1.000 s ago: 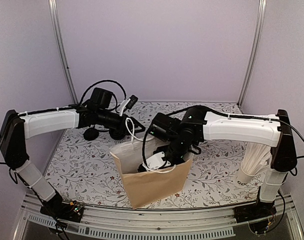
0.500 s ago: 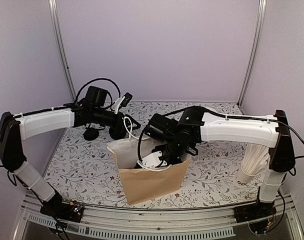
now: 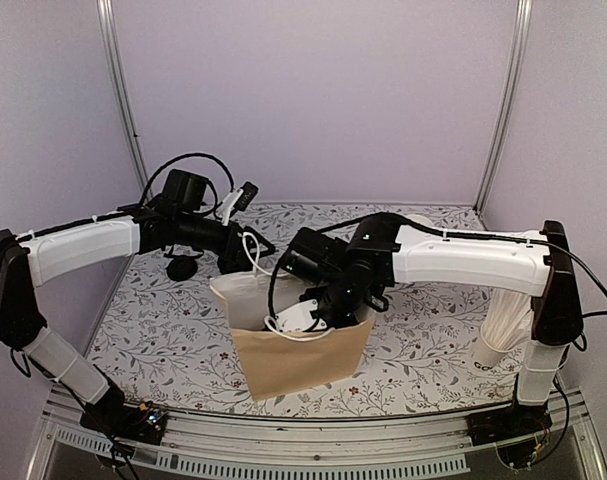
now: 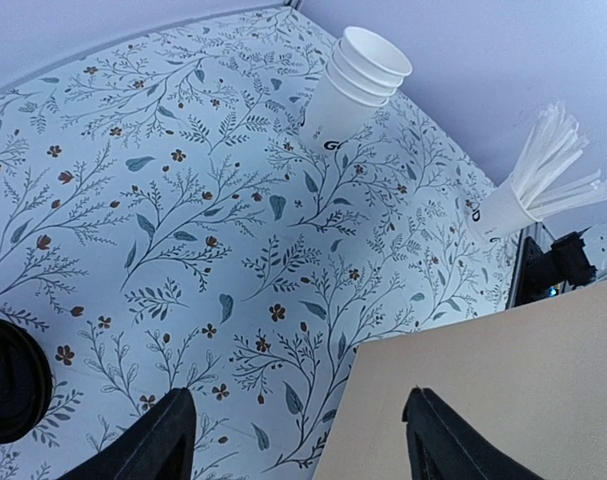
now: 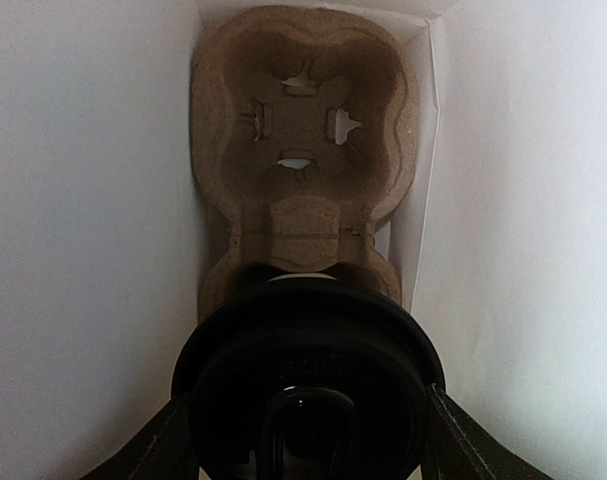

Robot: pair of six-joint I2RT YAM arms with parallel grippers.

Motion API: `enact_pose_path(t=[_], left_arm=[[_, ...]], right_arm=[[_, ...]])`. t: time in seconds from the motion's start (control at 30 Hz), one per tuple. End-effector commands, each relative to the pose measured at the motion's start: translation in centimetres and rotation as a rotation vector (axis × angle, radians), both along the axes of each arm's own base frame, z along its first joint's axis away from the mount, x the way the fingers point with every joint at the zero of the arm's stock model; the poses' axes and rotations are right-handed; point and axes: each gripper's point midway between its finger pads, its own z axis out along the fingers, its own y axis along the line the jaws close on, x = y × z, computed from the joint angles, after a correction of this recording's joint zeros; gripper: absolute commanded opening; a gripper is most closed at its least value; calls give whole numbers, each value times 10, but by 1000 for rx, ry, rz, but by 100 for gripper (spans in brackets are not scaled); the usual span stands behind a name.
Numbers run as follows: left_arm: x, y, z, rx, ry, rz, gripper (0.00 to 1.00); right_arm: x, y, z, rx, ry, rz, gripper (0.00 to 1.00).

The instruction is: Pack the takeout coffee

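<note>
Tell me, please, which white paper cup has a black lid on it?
The takeout coffee in the right gripper, inside the paper bag; the stacked cups are lidless, and the other cup holds straws.

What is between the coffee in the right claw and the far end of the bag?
An empty socket of the pulp cup carrier, beyond the takeout coffee in the right claw; the right wrist view shows it.

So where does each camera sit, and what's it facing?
Top: above and behind, looking down on table, left arm, right arm, paper bag.
Left wrist: looks across table past bag at stacked cups; own fingertips show.
Right wrist: looks down inside bag at takeout coffee and carrier; own fingertips show.
All share the bag.
</note>
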Motion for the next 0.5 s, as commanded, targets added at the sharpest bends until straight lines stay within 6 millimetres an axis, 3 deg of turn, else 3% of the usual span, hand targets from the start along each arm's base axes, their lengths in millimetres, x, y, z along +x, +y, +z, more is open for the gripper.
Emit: enact_pose_path(t=[0.0, 0.3, 0.47], left_arm=[[0, 8, 4, 7, -11, 13, 74], [0, 11, 1, 11, -3, 14, 75], [0, 10, 0, 10, 3, 10, 74]], right_arm=[[9, -33, -69, -243, 0, -41, 59], [-1, -36, -74, -240, 154, -49, 59], [3, -40, -80, -293, 130, -62, 59]])
